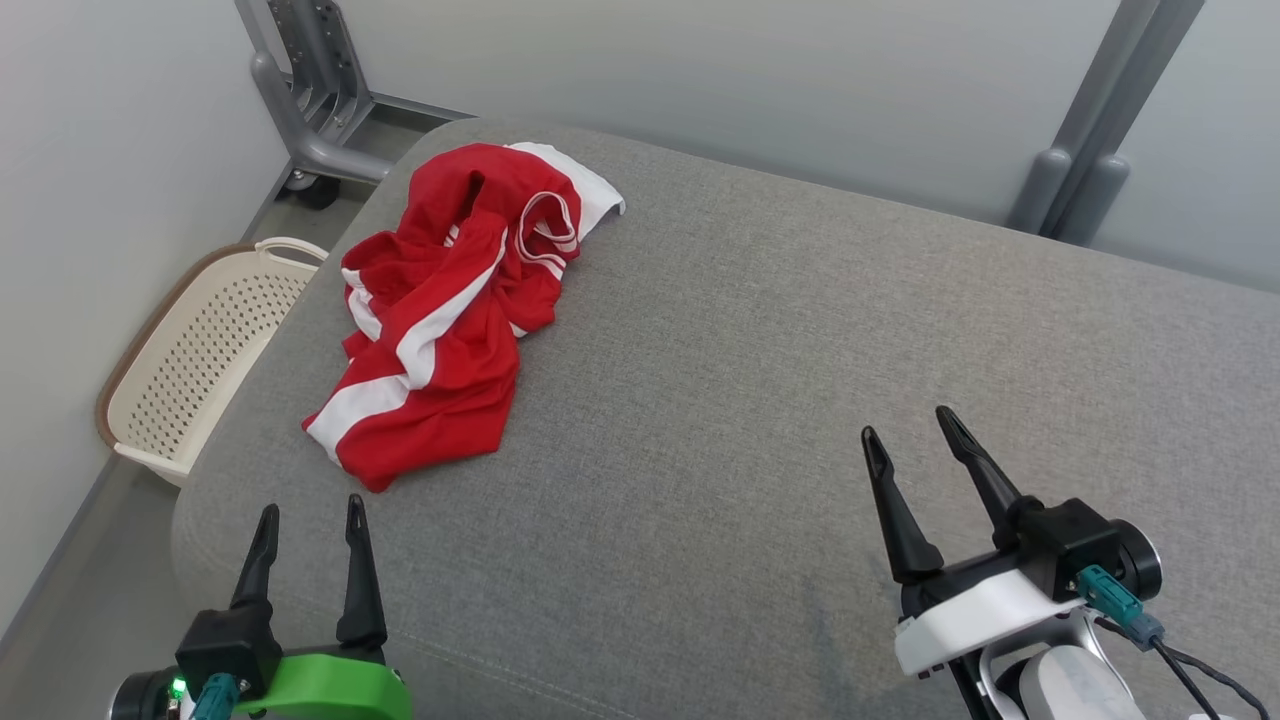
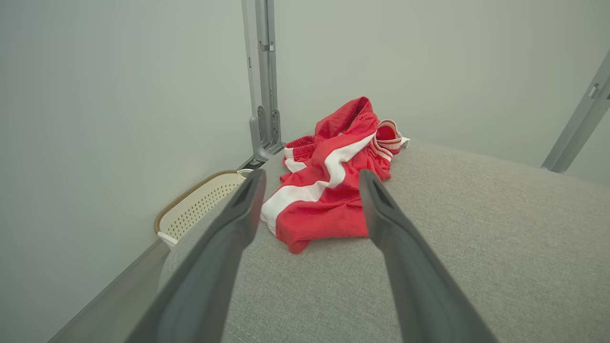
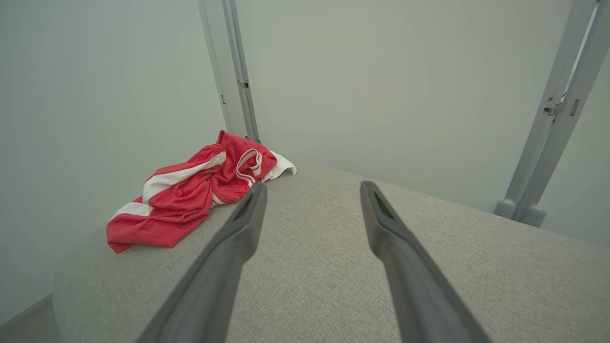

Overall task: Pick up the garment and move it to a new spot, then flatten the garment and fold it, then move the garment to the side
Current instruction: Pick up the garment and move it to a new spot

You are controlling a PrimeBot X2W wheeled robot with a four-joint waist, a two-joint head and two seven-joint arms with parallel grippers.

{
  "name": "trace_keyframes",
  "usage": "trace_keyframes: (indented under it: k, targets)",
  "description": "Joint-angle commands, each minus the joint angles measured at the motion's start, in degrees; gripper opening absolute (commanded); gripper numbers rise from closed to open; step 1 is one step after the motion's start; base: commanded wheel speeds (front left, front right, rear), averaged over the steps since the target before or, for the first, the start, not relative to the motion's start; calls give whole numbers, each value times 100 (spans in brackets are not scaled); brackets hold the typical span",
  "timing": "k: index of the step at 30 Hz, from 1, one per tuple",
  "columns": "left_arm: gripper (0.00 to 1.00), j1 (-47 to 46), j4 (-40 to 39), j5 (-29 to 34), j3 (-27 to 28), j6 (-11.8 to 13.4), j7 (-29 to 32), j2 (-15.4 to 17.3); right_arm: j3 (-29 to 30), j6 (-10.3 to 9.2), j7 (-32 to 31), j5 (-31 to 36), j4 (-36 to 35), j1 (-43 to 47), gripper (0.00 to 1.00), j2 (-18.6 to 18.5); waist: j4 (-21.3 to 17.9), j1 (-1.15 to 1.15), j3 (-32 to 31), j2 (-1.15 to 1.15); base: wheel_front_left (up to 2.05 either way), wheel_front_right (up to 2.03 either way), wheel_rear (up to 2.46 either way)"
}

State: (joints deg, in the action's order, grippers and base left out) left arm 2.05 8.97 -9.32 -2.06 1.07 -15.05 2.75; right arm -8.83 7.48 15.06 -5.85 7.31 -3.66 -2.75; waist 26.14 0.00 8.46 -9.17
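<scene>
A crumpled red garment (image 1: 450,310) with white stripes lies in a heap at the far left of the grey cushioned surface (image 1: 800,380). My left gripper (image 1: 311,508) hovers open near the front left edge, just short of the garment's near hem, with nothing between its fingers. In the left wrist view the garment (image 2: 329,190) sits straight ahead between the open fingers (image 2: 238,214). My right gripper (image 1: 910,425) stands open over the front right of the surface, well away from the garment (image 3: 190,195), which lies off to its left.
A cream perforated laundry basket (image 1: 200,350) stands on the floor left of the surface. Grey metal frame legs (image 1: 320,110) rise behind the far left corner and another pair (image 1: 1090,180) at the far right. A wall runs close behind.
</scene>
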Motion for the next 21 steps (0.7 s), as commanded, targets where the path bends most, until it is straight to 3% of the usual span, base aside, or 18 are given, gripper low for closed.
trace_keyframes:
  k: [1, 11, 21]
  targets:
    - [100, -41, 67, -23, 6, -53, -7, 86, 30, 2, 24, 46, 17, 48, 100, -25, -32, 0, 3, 0, 0, 0, 0]
    - [100, -1199, 214, 33, 86, -325, 644, 762, 182, 2, 24, 187, -19, -42, 100, -25, -210, 0, 141, 0, 0, 0, 0]
    - [100, -2619, 1112, -219, -28, -699, 1525, 1368, 354, 2, 24, 505, -119, -338, 100, -24, -437, 0, 764, 0, 0, 0, 0]
